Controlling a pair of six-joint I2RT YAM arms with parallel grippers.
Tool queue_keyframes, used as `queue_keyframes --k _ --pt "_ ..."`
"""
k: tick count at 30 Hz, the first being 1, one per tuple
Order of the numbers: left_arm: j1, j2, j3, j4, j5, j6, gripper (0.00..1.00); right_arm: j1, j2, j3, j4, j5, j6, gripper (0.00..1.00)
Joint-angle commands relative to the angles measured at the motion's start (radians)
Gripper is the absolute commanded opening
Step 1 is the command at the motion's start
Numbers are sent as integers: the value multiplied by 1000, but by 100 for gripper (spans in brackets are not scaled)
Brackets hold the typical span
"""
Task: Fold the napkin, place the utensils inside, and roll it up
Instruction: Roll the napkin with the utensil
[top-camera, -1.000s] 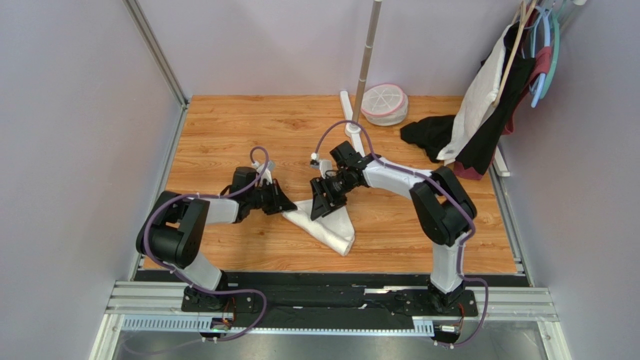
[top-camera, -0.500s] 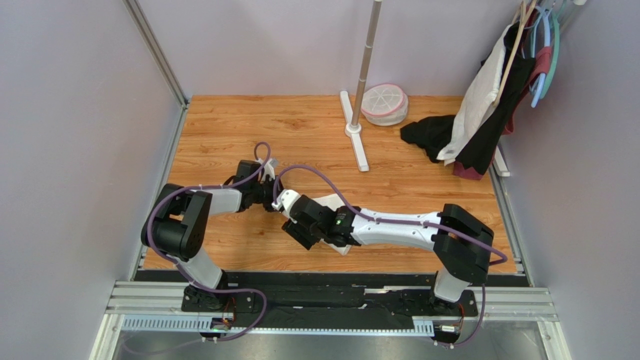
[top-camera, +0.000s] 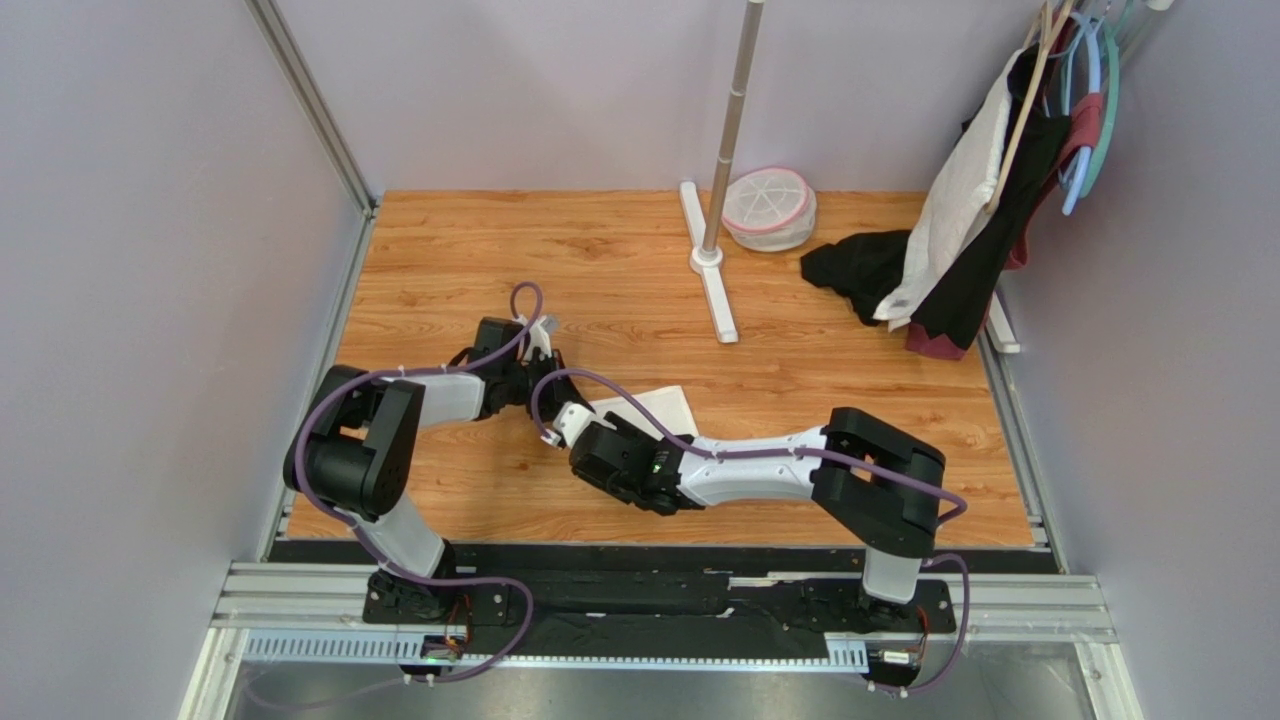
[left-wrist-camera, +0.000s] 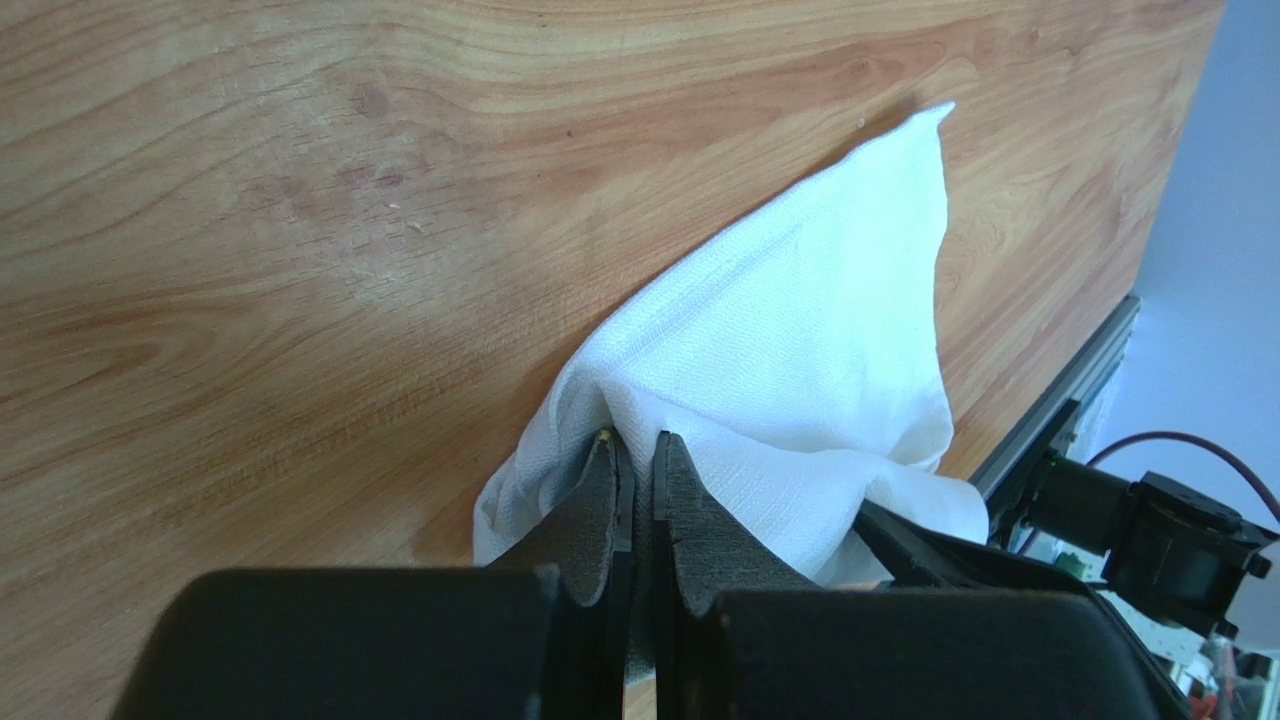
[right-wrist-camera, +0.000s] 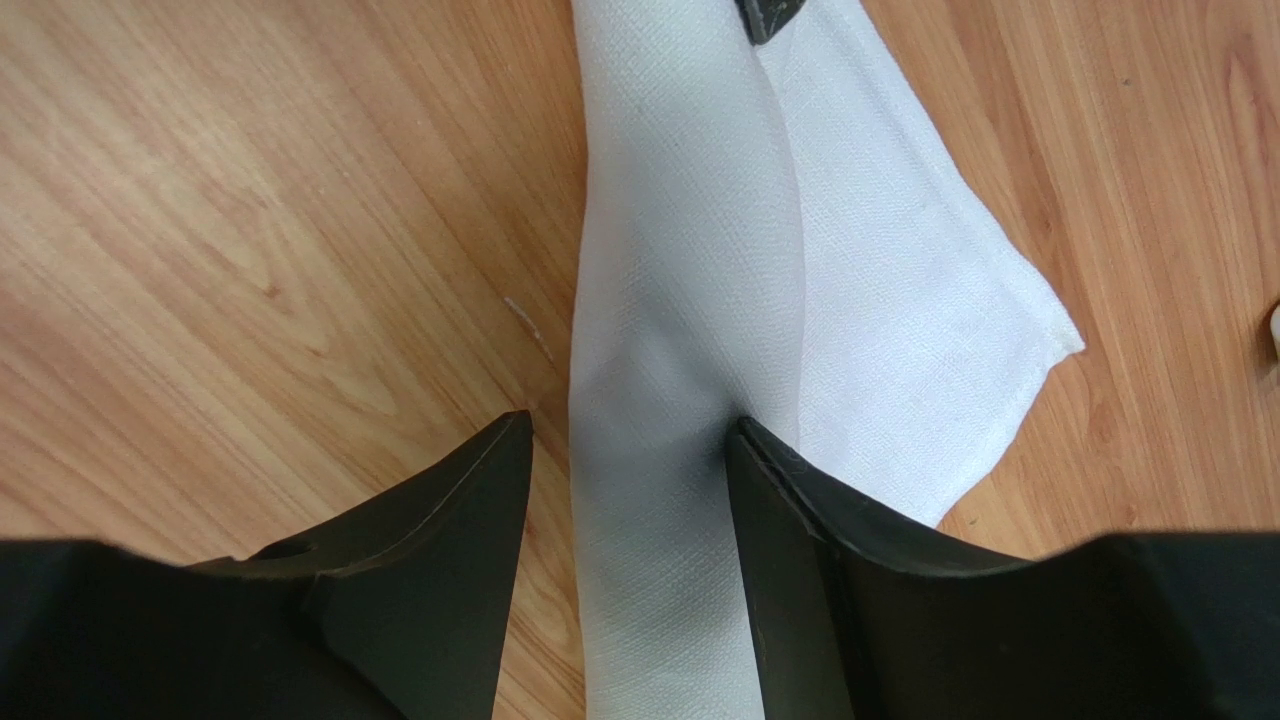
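The cream-white napkin (top-camera: 657, 408) lies bunched on the wooden table (top-camera: 451, 255), left of centre. In the left wrist view the napkin (left-wrist-camera: 812, 330) rises like a tent from my left gripper (left-wrist-camera: 634, 443), which is shut on its near edge. The same left gripper (top-camera: 552, 396) sits at the cloth's left end. My right gripper (right-wrist-camera: 624, 443) is open and straddles a long folded ridge of the napkin (right-wrist-camera: 676, 300); the ridge touches its right finger (right-wrist-camera: 781, 510). From above, the right gripper (top-camera: 591, 437) reaches in from the right, close to the left one. No utensils are in sight.
A pole stand with a white base (top-camera: 706, 258) rises at the back centre, with a round white container (top-camera: 769, 207) beside it. A black cloth (top-camera: 854, 270) and hanging garments (top-camera: 984, 180) fill the back right. Walls close both sides; a metal rail (top-camera: 661, 600) runs along the front.
The right arm swung from behind the napkin round to its near left side, low over the cloth. The napkin is pulled into a narrower, bunched shape. The left gripper has kept its place.
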Motion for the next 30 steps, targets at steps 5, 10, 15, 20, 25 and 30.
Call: queue_keyframes --k 5,10,15,20,25,30 --pt "-2 -14 23 -17 -1 42 9 -78 22 -23 43 -38 3 55" --pt "-2 -106 19 -17 -47 35 57 -154 32 -32 16 -222 10 53" --pt "4 -219 11 -64 -191 32 74 -228 42 -17 -16 -425 41 48" --pt "24 -321 -50 -54 -320 16 75 -317 64 38 -85 -662 72 40" --pt "24 -420 -148 31 -287 28 75 -401 93 95 -140 -874 125 38" --pt "24 -451 -184 52 -247 58 75 -461 137 160 -183 -1054 162 38"
